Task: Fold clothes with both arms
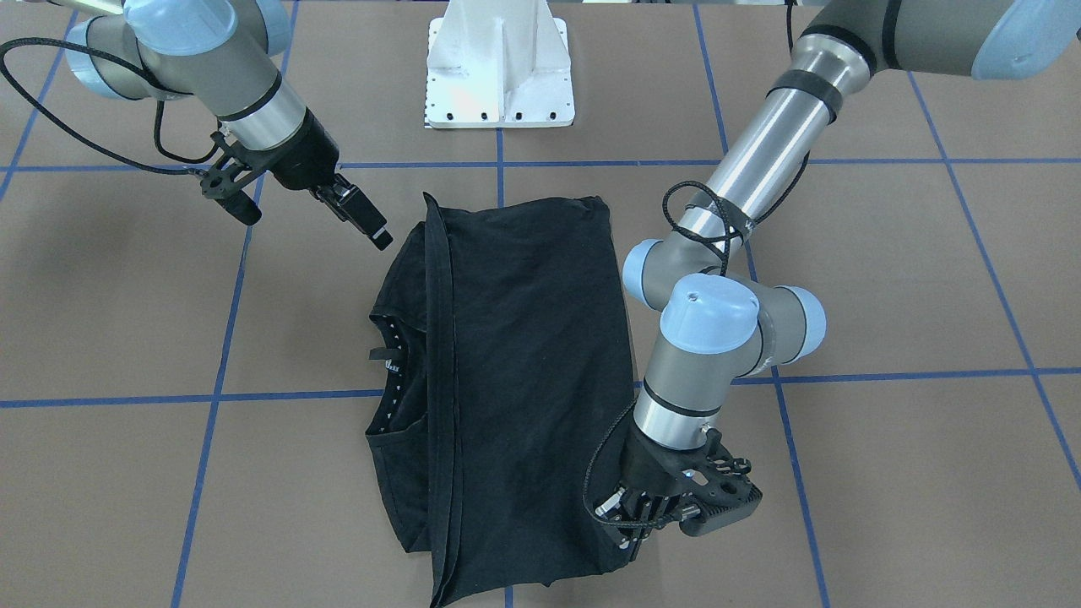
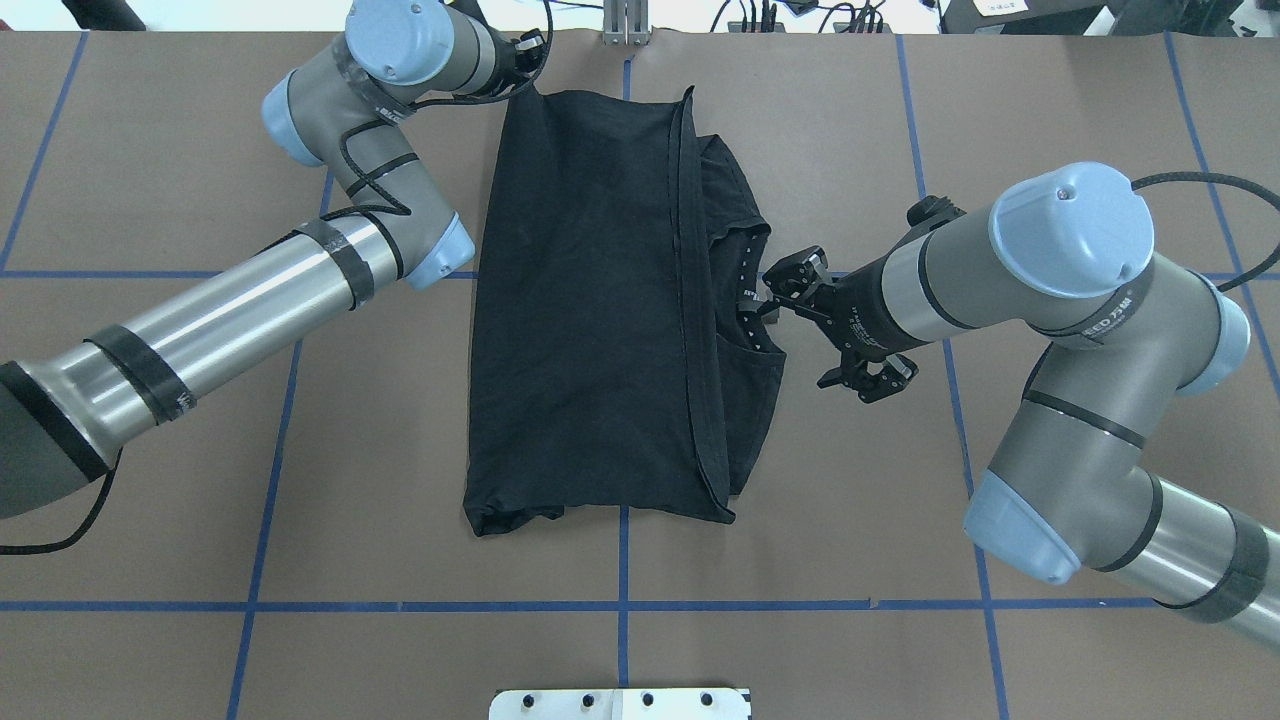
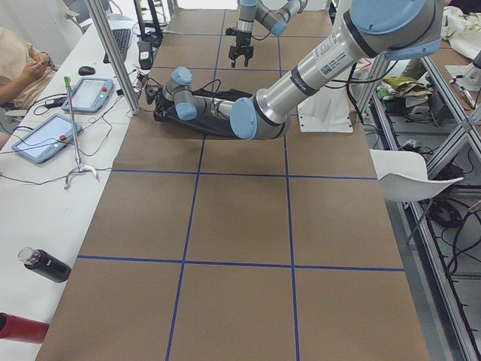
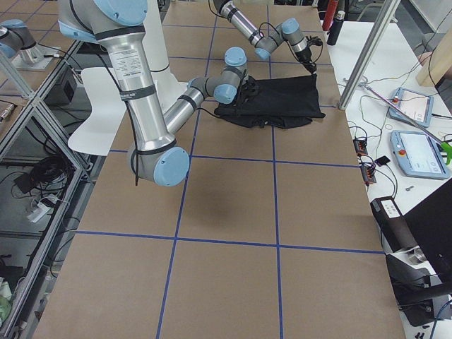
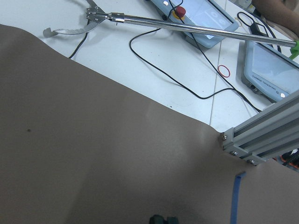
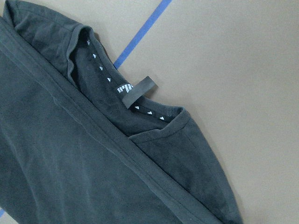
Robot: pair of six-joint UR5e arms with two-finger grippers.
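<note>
- Facing the robot from across the surface, the black T-shirt lies in the middle. One layer is folded over, so a long hemmed edge runs its length, and the collar shows beside that edge. The left gripper is down at a corner of the cloth; its jaws are clamped on it. The right gripper hangs off the opposite side, clear of the fabric.
- Seen from overhead, the right gripper points at the collar with its jaws seemingly apart and empty. The left one is largely hidden behind its own wrist at the shirt's far corner.
- From the left end, the shirt is a small dark patch far down the surface. The far arm's jaws read as a spread fork.
- From the right end, the shirt lies low between the two arms.
- The left wrist camera shows only bare surface and touch panels beyond its edge. It shows no cloth and nothing that settles the grip.
- The right wrist camera looks down on the collar and its hanger loop. The jersey looks thin, light and limp, so it will likely sag and drag rather than hold shape. The thicker hemmed edge or the corners seem the best places to pinch, catching both layers and lifting with both arms together.
</note>
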